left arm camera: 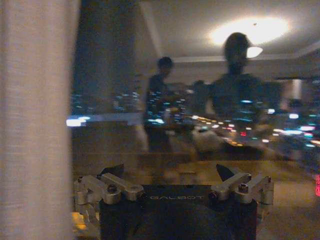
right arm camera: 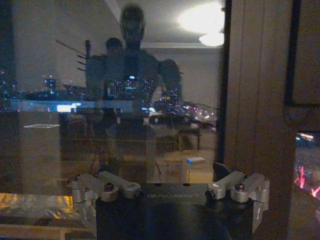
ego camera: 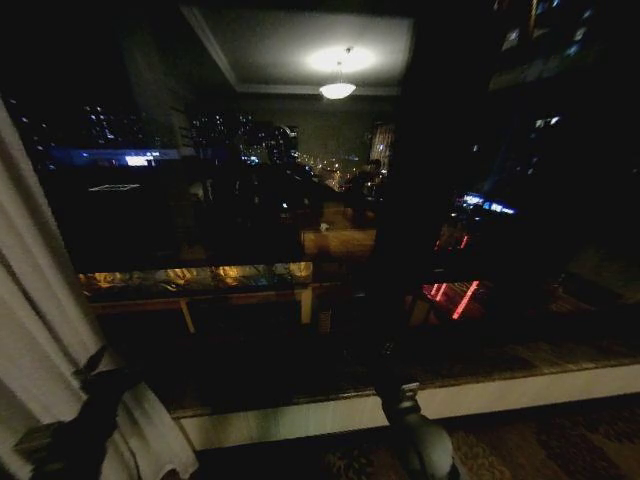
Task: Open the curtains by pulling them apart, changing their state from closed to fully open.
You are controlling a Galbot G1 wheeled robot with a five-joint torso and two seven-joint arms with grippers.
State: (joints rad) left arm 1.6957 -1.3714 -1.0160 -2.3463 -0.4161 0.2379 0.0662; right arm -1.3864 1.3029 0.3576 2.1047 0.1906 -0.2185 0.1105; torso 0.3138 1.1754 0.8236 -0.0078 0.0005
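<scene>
One sheer cream-white curtain [ego camera: 30,330] panel is gathered at the left edge of the dark window; in the left wrist view the curtain [left arm camera: 35,120] hangs as a pale pleated band. My left gripper [ego camera: 95,368] is low at the left, right in front of that bunched fabric. Its jaws are open, and the left gripper [left arm camera: 170,172] holds nothing and faces the glass beside the cloth. My right gripper [ego camera: 388,375] is low in the middle, before the bare window. In its wrist view the right gripper [right arm camera: 160,172] is open and empty.
The night window glass [ego camera: 300,200] reflects a ceiling lamp [ego camera: 338,88], the room and my own body. A white sill [ego camera: 500,395] runs below it, with patterned carpet [ego camera: 540,445] in front. A dark upright window frame [right arm camera: 255,100] stands close to the right gripper.
</scene>
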